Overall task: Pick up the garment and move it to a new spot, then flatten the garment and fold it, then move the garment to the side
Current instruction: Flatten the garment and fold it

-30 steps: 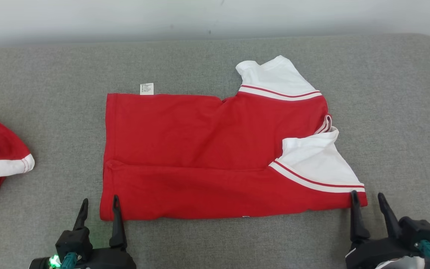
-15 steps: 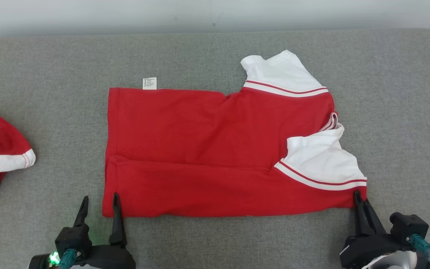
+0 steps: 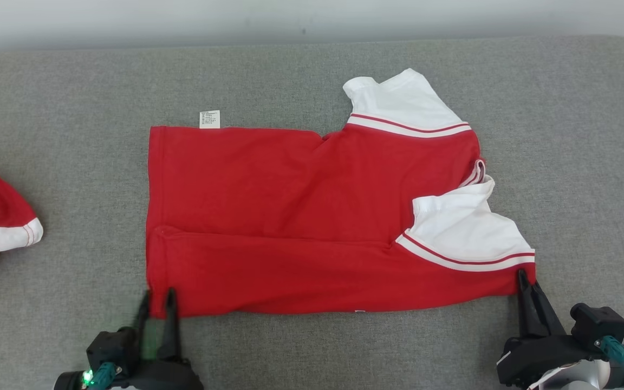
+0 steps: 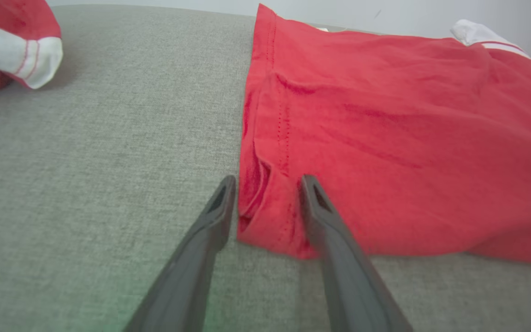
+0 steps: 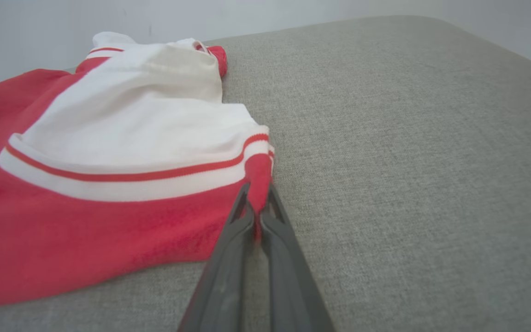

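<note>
Grey padded surface [image 3: 312, 76] bears a folded red garment [image 3: 290, 216], white-sleeved.

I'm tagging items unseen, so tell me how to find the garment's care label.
On the grey padded surface lies a red garment spread flat. Along its far edge, near the left corner, a small white label sticks out onto the grey. Unlike the large white sleeves at the right, it is a tiny printed rectangle.
</note>
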You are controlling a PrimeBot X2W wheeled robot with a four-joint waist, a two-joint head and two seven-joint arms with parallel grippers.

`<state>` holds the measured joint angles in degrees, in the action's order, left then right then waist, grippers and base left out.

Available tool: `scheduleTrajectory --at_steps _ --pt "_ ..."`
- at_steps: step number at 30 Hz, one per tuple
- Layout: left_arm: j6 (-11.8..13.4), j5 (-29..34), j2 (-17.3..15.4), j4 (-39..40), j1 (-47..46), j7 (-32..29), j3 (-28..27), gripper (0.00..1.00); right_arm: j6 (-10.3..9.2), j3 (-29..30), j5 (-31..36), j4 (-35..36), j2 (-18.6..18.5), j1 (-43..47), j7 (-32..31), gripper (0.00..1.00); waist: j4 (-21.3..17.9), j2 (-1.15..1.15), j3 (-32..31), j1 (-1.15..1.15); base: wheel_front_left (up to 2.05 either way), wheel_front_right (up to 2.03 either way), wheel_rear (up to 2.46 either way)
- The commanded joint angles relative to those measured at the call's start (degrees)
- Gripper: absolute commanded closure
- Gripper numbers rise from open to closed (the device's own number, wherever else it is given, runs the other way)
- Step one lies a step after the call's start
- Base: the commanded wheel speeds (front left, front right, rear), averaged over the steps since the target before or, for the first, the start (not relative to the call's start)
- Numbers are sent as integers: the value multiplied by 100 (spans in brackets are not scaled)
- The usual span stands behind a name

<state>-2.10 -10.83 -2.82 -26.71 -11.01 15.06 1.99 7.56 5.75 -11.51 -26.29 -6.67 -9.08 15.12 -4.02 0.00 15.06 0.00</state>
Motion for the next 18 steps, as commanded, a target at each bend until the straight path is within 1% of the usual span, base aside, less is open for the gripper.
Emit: scheduleTrajectory --at_steps 1,8,13,18 --pt "-32 -65 -12 -28 -59 17 33 100 -13 12 -16 31 -29 46 2 100 2 0 -9 0 0 0 0" --pt "-118 -137 -15 -136 103 17 23 100 -13 118 40 29 29 91 2 100 21 0 -176 0 0 0 0" --pt "-138 -108 -20 -89 354 17 -169 100 -13 329 103 127 79 227 4 100 5 0 -475 0 0 0 0" --pt "-156 -76 -26 -78 728 17 -213 100 -16 617 153 273 129 564 5 100 -39 0 -899 0 0 0 0"
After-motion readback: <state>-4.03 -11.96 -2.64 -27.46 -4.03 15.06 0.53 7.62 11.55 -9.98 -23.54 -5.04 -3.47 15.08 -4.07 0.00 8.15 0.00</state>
